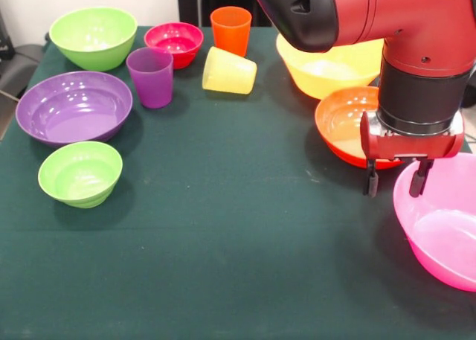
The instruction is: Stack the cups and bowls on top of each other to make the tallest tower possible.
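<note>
My gripper (394,182) hangs open at the right, its fingertips (370,184) on either side of the left rim of the large pink bowl (446,232). Just behind it sits the orange-red bowl (338,124), then the yellow-orange bowl (323,72). On the left are the purple bowl (73,106), a small green bowl (79,173), a medium green bowl (93,36) and a small red bowl (173,42). The purple cup (150,76) and orange cup (230,29) stand upright. The yellow cup (229,71) lies on its side. A tower is out of view; every piece sits singly.
A dark green cloth (223,243) covers the table. The red and black arm (416,50) hides part of the yellow-orange and orange-red bowls. The pink bowl runs off the right edge of the picture.
</note>
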`<state>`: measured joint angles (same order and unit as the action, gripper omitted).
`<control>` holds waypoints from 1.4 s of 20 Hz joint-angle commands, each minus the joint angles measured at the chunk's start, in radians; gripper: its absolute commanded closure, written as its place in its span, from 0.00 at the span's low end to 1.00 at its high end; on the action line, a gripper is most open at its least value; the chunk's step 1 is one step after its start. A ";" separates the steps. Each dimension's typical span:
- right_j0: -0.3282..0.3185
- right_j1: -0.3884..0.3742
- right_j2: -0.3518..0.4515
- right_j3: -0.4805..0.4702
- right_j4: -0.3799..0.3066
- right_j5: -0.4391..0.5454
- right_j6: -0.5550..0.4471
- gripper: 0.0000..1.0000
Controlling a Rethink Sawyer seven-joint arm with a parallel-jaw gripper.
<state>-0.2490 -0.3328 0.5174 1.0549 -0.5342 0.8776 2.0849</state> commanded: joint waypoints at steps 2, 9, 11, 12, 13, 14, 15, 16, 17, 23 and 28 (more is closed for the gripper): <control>-0.003 0.000 -0.021 0.082 -0.028 -0.011 -0.117 0.00; 0.014 -0.008 -0.034 0.086 -0.026 -0.011 -0.072 0.00; 0.025 -0.010 -0.042 0.086 -0.028 -0.017 -0.051 0.00; 0.028 -0.011 -0.044 0.090 -0.027 -0.021 -0.041 0.00; 0.032 -0.017 -0.048 0.098 -0.028 -0.030 -0.031 0.00; 0.035 -0.025 -0.051 0.107 -0.029 -0.036 -0.027 0.00; 0.037 -0.039 -0.054 0.122 -0.031 -0.049 -0.021 0.00; 0.041 -0.055 -0.060 0.137 -0.035 -0.062 -0.014 0.00; 0.045 -0.068 -0.064 0.148 -0.039 -0.075 -0.006 0.00; 0.046 -0.080 -0.067 0.171 -0.036 -0.083 -0.019 0.00; 0.049 -0.083 -0.073 0.164 -0.016 -0.035 -0.016 0.00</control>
<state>-0.2180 -0.4084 0.4900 1.1562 -0.5340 0.8334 2.0849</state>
